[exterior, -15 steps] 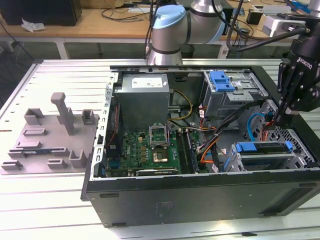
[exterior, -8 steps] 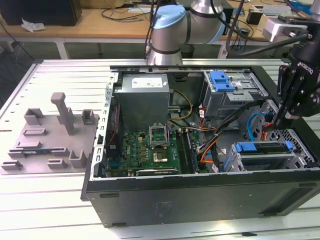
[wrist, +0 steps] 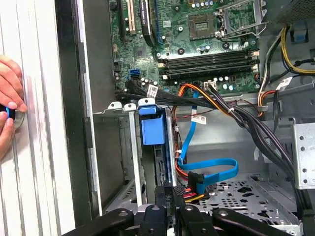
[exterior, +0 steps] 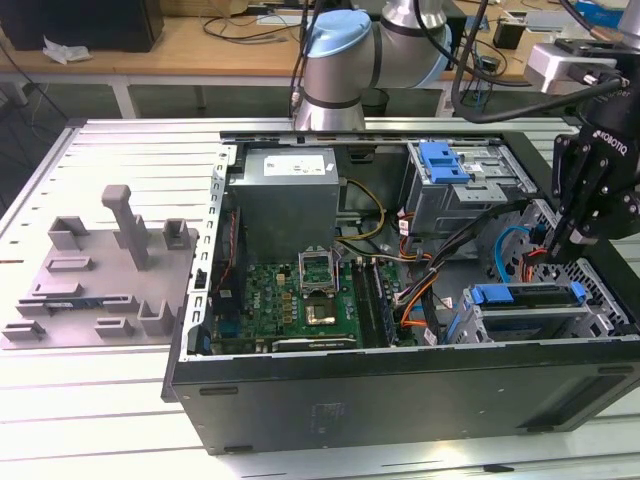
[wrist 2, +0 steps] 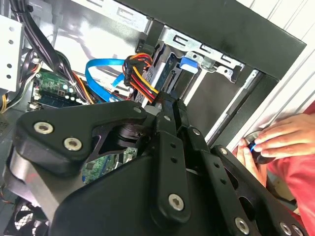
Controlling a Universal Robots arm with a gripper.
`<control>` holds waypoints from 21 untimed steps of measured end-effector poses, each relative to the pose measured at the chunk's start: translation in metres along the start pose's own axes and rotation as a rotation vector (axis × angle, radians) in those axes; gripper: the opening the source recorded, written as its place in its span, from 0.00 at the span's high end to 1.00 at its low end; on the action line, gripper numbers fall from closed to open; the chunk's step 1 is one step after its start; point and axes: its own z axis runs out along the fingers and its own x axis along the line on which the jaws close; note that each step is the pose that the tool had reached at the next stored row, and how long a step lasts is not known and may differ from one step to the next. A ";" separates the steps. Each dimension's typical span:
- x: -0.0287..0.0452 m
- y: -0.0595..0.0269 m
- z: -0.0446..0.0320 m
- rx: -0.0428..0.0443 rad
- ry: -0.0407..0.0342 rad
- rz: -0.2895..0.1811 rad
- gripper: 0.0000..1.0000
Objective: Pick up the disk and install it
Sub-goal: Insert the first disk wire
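Nearest in the exterior view is the black wall of the open computer case point(exterior: 400, 390), which lies on its side on a slatted metal table point(exterior: 100, 420). Just behind that wall, toward the exterior view's right, a metal drive cage point(exterior: 530, 325) holds the disk point(exterior: 540, 294). The disk stands on edge between its blue rails, long axis running across the view, with a blue latch point(exterior: 495, 295) at the end toward the exterior view's left. The gripper point(exterior: 553, 250) hangs just above the disk's other half, beside a blue cable point(exterior: 508, 245). It is clenched. White lettering marks its body. Farther in lie the green motherboard point(exterior: 300, 300) and a grey box point(exterior: 285, 200) bearing a white sticker. In the first wrist view a person's hands hold a small object outside the case
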 end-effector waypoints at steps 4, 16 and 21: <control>0.0000 0.0001 0.0000 0.0000 0.0000 0.000 0.84; 0.0178 -0.0017 0.0026 -0.0053 -0.0674 -0.008 0.84; 0.0180 -0.0017 0.0026 -0.0053 -0.0675 -0.008 0.84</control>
